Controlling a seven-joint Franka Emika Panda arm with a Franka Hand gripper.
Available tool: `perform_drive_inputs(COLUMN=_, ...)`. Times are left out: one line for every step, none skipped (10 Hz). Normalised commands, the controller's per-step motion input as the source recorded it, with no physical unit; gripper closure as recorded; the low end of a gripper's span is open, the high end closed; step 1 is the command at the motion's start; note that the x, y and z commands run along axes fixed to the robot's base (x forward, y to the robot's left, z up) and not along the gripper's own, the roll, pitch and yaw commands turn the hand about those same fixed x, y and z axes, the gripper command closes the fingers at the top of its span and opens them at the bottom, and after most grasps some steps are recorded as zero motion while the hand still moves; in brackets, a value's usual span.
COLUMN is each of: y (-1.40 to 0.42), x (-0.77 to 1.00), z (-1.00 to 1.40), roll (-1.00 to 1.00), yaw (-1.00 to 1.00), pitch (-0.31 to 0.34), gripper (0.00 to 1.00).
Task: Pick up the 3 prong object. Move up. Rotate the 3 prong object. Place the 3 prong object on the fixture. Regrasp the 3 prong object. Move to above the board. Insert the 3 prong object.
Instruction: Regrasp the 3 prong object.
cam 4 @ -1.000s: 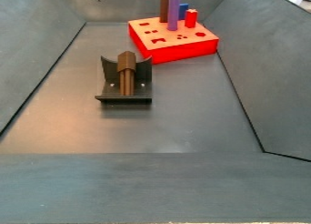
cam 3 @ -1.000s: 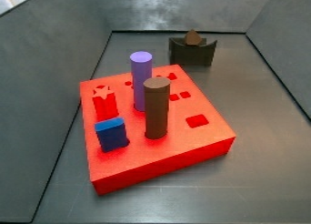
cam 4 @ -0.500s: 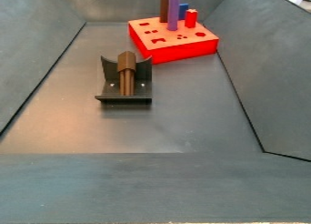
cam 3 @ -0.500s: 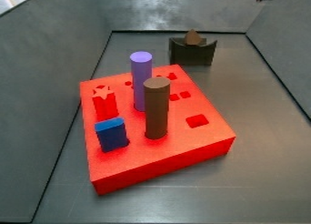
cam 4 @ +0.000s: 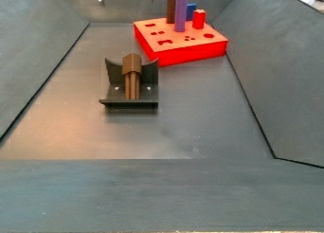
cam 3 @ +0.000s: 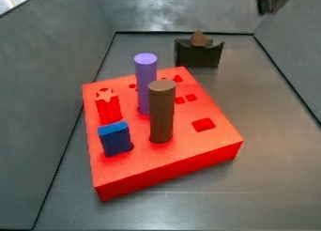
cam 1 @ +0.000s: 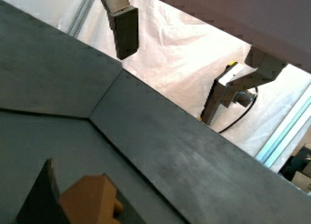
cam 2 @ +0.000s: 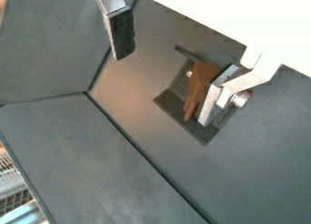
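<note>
- The 3 prong object [cam 4: 131, 74] lies in the notch of the fixture [cam 4: 128, 95], long axis tilted, head up and prongs down at the fixture's base.
- My gripper [cam 2: 174, 59] hangs high above the fixture, fingers [cam 2: 120, 32] spread wide with nothing between them.
- Open floor surrounds the fixture; the sloped walls stand well apart from it.
- On the board stand a purple cylinder [cam 3: 145, 83], a tall brown cylinder [cam 3: 160, 110], a red piece [cam 3: 109, 107] and a blue block [cam 3: 114, 138].
</note>
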Motion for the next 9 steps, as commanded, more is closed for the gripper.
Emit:
perform_drive_inputs(y=0.06, x=0.05, z=-1.0, roll=0.2, yaw=0.17, pitch=0.047, gripper=0.0)
perform_drive_inputs(y=0.06, x=0.06, z=-1.0, roll=0.16, yaw=0.17, pitch=0.023, gripper=0.0)
perform_drive_inputs(y=0.05, x=0.07, z=-1.0, roll=0.12, yaw=0.15, pitch=-0.015, gripper=0.0)
perform_drive_inputs(y=0.05, x=0.08, z=-1.0, roll=0.11, yaw=0.14, pitch=-0.034, gripper=0.0)
perform_drive_inputs(y=0.05, x=0.09, z=-1.0, roll=0.09, yaw=0.11, pitch=-0.071, gripper=0.0)
perform_drive_inputs(y=0.04, x=0.1, z=-1.0, roll=0.08, yaw=0.09, pitch=-0.09, gripper=0.0)
perform_drive_inputs(y=0.04, x=0.11, z=-1.0, roll=0.08, yaw=0.05, pitch=-0.105, gripper=0.0)
perform_drive_inputs(y=0.03, x=0.11, z=-1.0, roll=0.08, yaw=0.03, pitch=-0.106, gripper=0.0)
perform_drive_inputs(y=0.02, x=0.1, z=-0.8, roll=0.07, yaw=0.0, pitch=-0.095, gripper=0.0)
